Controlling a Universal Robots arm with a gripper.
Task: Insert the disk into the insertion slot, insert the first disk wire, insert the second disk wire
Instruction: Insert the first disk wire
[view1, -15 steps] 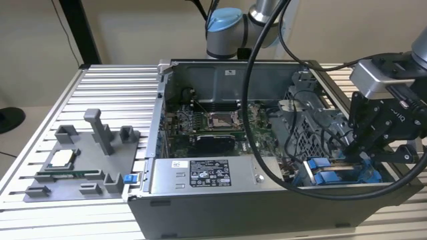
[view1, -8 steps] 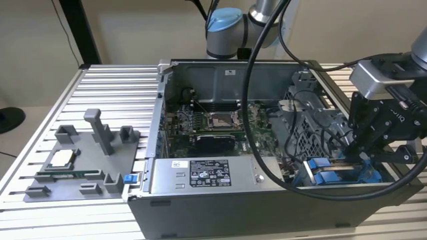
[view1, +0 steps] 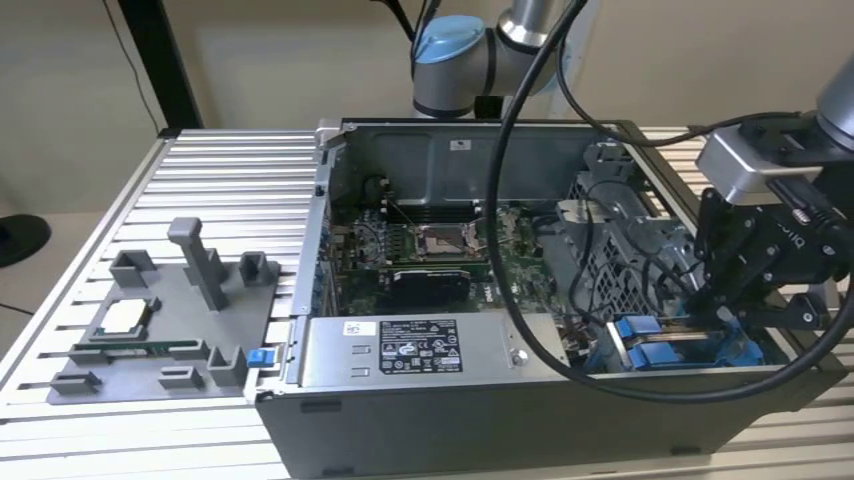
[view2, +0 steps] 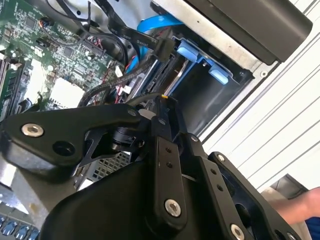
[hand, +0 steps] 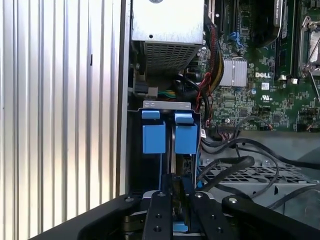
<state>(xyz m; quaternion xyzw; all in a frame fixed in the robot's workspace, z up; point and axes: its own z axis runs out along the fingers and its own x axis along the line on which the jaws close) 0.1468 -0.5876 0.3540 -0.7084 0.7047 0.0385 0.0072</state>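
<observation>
- Step 1 of 3 looks done. The disk (hand: 185, 139) appears seated in the slot (hand: 167, 105), with its blue carrier tab just beside a 2nd blue tab (hand: 153, 136). I take the tab nearer the board as the disk's, but the drive body is mostly hidden.
- In the exterior view the slot sits at 4 o'clock from the board (view1: 427, 245) and at 3 o'clock from the power supply (view1: 400, 350), in the case corner.
- The disk stands on edge with its broad faces upright. Its long axis runs roughly 9-to-3 o'clock in the exterior view, along the near case wall. The tab end points to 9 o'clock, toward the power supply.
- The gripper (hand: 176, 185) is down over the disk's 3 o'clock end.
- The fingers (hand: 160, 210) are narrow, nearly together, and pinch a small dark wire plug (view2: 164, 100) with a black wire trailing off it.
- A wire step is in hand. The plug does not look seated, and I can't tell whether it is wire 1 or wire 2.
- A blue wire (view2: 150, 25) runs near the slot with its end hidden, so I can't tell whether it is plugged in.
- My read is that at least 1 wire is left to insert.
</observation>
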